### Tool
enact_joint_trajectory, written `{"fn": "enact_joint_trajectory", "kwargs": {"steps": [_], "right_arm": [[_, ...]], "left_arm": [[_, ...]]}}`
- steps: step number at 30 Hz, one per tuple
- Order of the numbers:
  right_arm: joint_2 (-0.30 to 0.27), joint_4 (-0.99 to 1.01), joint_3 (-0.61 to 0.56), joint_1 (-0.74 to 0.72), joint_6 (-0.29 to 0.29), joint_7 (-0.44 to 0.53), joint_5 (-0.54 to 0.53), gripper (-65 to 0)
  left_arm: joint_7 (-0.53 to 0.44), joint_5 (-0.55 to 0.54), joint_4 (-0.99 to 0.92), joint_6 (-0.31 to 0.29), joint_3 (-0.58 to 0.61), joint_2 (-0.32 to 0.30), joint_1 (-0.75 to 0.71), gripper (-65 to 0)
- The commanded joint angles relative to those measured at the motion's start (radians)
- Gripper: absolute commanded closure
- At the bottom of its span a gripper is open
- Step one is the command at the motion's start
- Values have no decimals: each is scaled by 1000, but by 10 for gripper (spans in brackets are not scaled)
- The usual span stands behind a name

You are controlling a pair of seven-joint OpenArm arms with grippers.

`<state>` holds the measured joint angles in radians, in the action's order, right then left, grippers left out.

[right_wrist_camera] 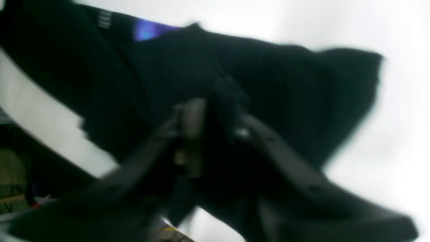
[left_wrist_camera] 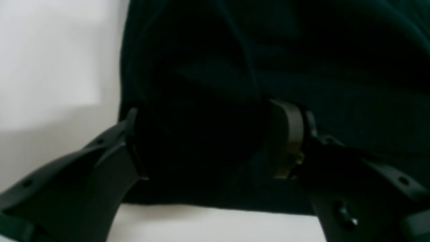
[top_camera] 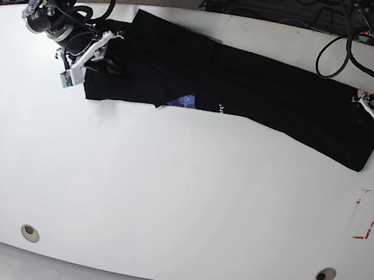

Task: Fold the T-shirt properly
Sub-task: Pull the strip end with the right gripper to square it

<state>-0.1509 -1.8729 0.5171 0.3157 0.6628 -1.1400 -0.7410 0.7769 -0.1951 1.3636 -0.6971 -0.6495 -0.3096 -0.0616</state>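
Two grippers worked the T-shirt (top_camera: 249, 86), which lay in a long black band across the table (top_camera: 165, 199) from ten toward three o'clock. Left gripper (left_wrist_camera: 208, 141) stood wide, cloth lying flat below its jaws. Right gripper (right_wrist_camera: 215, 117) was blurred; its grip could not be told.
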Motion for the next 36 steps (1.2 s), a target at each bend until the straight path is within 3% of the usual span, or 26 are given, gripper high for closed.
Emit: {"fn": "enact_joint_trajectory", "kwargs": {"steps": [1,4,5,10,13,16,20,24,31,36], "right_arm": [[-36,43,56,-5,2,13,-10,-330],[-52,55,128,-3,2,13,-16,-485],[-55,49,140,-2,4,10,-19,-504],[-37,-107,140,32,13,7,-22,-514],[-8,-139,64,38,13,7,-21,-514],[-5,-136,-21,36,4,16,-12,-472],[-3,-100,-154,38,-1,79,-5,-306],[12,-35,-196,24,-68,93,131,-166],[44,80,-200,-42,-70,104,441,-146],[38,170,-199,-92,-70,177,529,-146]], "left_arm": [[-18,-13,17,-1,-5,-21,13,-421],[-18,-17,23,-1,-6,-21,13,-421],[-18,-19,24,-1,-6,-21,15,-421],[-15,-22,73,-1,-26,-18,13,-421],[-15,-37,124,-1,-56,8,12,-421],[-15,-62,161,-1,-82,11,12,-421],[-15,-68,188,-1,-106,11,12,-421],[-15,-63,188,-1,-106,11,10,-421],[-15,-62,182,-1,-102,14,-16,-421],[-15,-68,184,-1,-102,17,-22,-421]]}}
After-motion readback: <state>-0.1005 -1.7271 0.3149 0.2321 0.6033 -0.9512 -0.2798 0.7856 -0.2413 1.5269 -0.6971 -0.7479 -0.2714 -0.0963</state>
